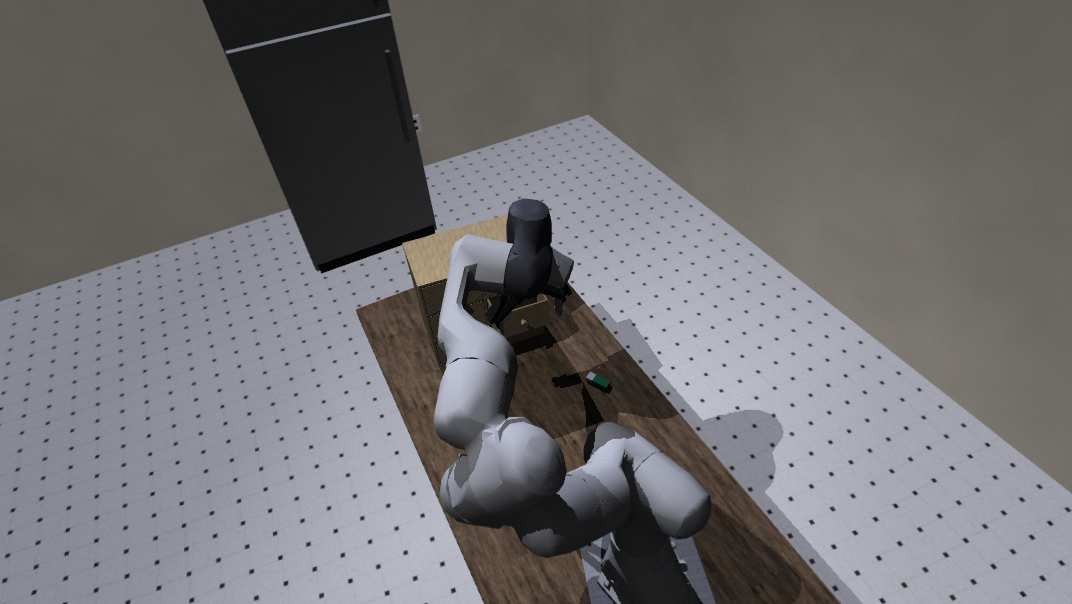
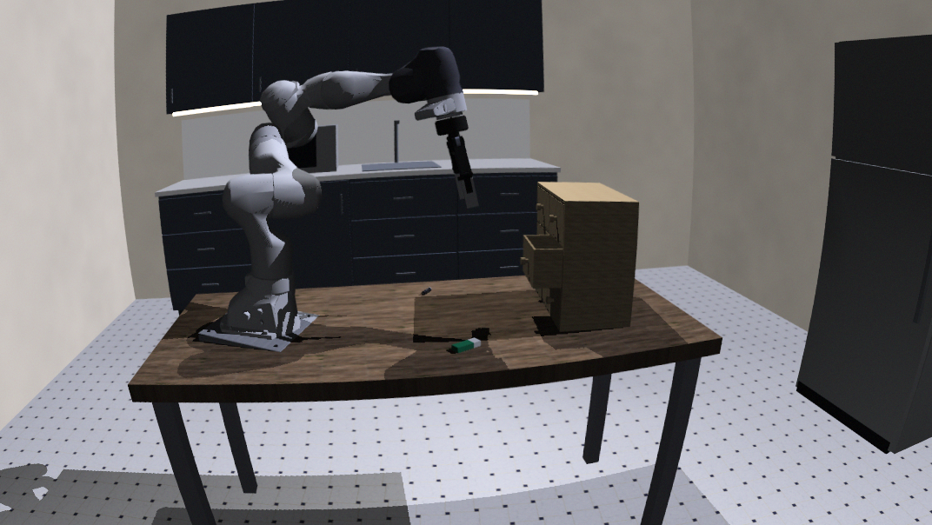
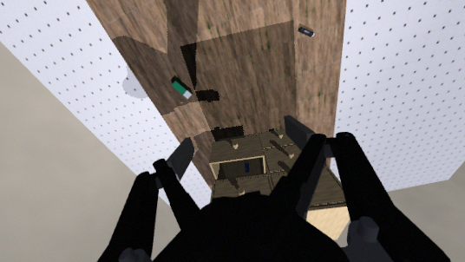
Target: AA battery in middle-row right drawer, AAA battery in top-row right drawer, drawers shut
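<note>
Wooden in finish, the chest [image 1: 431, 262] [image 2: 596, 261] [image 3: 327, 219] stands, in the top view, at the centre of the frame, at the far end of the brown table [image 1: 397, 330] [image 2: 326, 385] [image 3: 243, 65]. The arm [image 1: 474, 397] [image 2: 345, 88] covers part of its front. One drawer [image 1: 538, 315] [image 2: 546, 263] [image 3: 223, 150] stands out, the right one of the middle row. The gripper [image 1: 527, 311] [image 2: 469, 198] [image 3: 237, 134] is over that side of the chest. A green-and-white block [image 1: 598, 381] [image 2: 465, 345] [image 3: 180, 88] lies right of centre. A dark fridge [image 1: 322, 135] [image 2: 867, 261] occupies the upper left.

In the exterior view, the chest is upright, right of centre, with the drawer projecting to the left. The gripper points down, slightly tilted, in the upper middle, apart from the chest. The block lies at lower centre; a small dark cylinder [image 2: 425, 291] [image 3: 306, 31] lies beyond it on the table.

In the wrist view, the fingers are spread wide; the gripper is released, holding nothing. A blue cylinder [image 3: 246, 167], apparently a battery, lies inside the drawer, below centre. The dark cylinder, also battery-like, is at upper right on the table. Markings on both are too small to read, so their sizes cannot be confirmed.
</note>
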You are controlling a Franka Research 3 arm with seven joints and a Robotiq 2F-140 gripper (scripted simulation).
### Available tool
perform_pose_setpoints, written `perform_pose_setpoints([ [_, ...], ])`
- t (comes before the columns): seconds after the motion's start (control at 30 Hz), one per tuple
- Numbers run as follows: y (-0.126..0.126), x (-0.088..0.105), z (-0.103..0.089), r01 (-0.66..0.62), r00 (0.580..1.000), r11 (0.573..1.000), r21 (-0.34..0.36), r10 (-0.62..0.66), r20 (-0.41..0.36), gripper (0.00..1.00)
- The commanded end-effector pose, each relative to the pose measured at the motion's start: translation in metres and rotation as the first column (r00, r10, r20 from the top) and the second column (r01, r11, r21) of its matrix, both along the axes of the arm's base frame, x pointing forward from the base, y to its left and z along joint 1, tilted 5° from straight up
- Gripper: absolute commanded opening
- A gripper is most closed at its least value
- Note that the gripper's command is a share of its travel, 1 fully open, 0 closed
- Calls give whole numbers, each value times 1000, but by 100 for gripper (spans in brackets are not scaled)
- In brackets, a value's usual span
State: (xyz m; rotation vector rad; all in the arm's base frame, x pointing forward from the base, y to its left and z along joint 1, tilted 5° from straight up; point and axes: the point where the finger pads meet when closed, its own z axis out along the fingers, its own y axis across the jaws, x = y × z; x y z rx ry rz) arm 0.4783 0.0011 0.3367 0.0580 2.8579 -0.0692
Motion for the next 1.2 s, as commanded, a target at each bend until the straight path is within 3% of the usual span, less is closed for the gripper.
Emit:
perform_pose_setpoints([
  [0.0,3,-14,-6,51,993,998,29,-47,-111,100],
  [0.27,3,-15,-2,55,980,998,32,-47,-193,100],
  [1.17,3,-15,-1,55,978,998,32,-48,-202,100],
])
